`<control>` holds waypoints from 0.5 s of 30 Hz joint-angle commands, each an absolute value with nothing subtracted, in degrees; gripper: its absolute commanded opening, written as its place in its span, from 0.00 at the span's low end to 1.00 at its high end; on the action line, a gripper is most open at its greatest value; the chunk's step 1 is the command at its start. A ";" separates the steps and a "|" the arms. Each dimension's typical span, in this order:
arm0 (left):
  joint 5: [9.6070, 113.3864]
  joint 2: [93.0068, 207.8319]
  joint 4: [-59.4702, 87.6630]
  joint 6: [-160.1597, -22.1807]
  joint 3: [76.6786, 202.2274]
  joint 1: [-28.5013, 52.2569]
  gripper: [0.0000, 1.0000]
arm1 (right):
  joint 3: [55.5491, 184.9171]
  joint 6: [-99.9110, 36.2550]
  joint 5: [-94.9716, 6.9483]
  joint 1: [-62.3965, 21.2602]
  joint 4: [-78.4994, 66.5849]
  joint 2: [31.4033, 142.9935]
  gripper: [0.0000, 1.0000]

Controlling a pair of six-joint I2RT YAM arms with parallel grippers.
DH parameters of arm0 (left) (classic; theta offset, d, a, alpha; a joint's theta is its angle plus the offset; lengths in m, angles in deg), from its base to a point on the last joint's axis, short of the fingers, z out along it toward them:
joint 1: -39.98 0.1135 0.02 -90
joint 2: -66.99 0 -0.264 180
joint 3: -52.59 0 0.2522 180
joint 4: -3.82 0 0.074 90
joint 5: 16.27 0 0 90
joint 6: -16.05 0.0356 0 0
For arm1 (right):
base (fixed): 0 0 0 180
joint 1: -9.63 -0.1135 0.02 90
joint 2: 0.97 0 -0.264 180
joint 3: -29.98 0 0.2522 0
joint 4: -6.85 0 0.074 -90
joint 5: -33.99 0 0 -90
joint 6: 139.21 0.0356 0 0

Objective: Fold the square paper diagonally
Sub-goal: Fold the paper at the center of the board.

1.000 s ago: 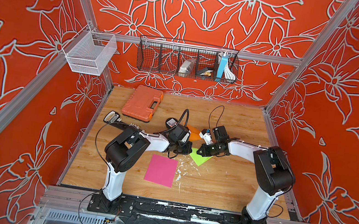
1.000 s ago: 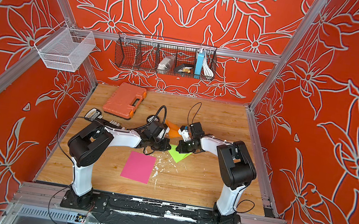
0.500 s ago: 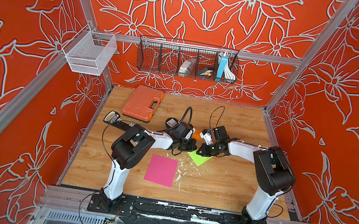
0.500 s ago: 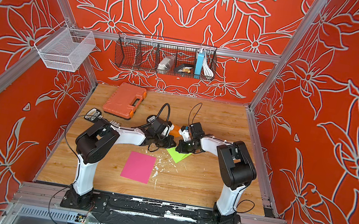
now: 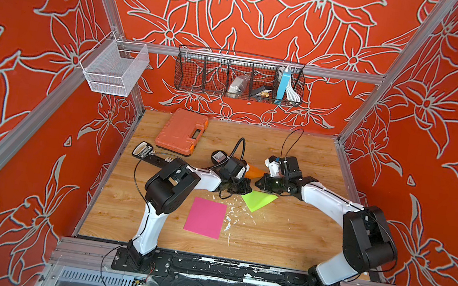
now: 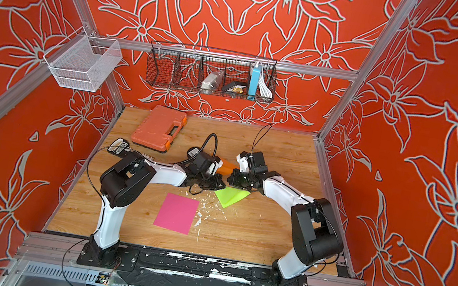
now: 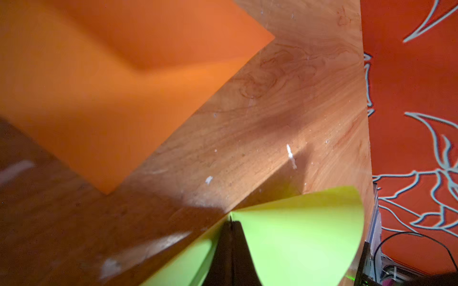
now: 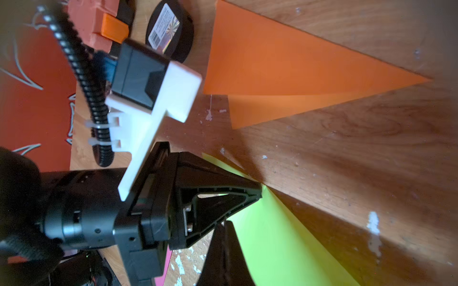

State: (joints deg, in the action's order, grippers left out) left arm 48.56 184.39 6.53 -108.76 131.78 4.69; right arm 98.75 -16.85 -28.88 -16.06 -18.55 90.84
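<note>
The lime-green square paper point(image 5: 259, 201) point(image 6: 230, 196) lies folded into a triangle at the middle of the table, its long folded edge on the far side. My left gripper point(image 5: 247, 189) point(image 6: 221, 186) point(image 7: 231, 221) is shut, with its tips pressed down on the left end of that fold. The upper flap point(image 7: 309, 222) bows up a little beside the fingers. My right gripper point(image 5: 258, 184) point(image 6: 230, 180) point(image 8: 224, 222) is shut too. It hovers above the table right next to the left gripper point(image 8: 259, 193). Nothing shows between either pair of jaws.
A folded orange paper point(image 5: 255, 170) point(image 8: 285, 64) lies just behind both grippers. A pink sheet point(image 5: 206, 217) and white scraps point(image 5: 230, 217) lie in front. An orange tool case point(image 5: 181, 132), a black round tin point(image 5: 218, 157) and a wire basket point(image 5: 239, 76) are further back.
My left gripper has slid right along the green paper's folded edge, ending beside the right gripper. The right arm has risen.
</note>
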 commanded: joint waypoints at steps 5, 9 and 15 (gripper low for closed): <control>49.83 186.13 8.53 -109.52 130.62 4.71 0.00 | 101.97 -13.22 -35.43 -18.01 -24.81 95.50 0.00; 50.99 185.62 9.31 -109.36 130.40 4.69 0.00 | 103.04 -12.10 -36.41 -18.61 -24.87 98.17 0.00; 51.10 185.41 9.49 -109.48 130.19 4.73 0.00 | 104.24 -10.79 -37.19 -18.81 -24.00 100.94 0.00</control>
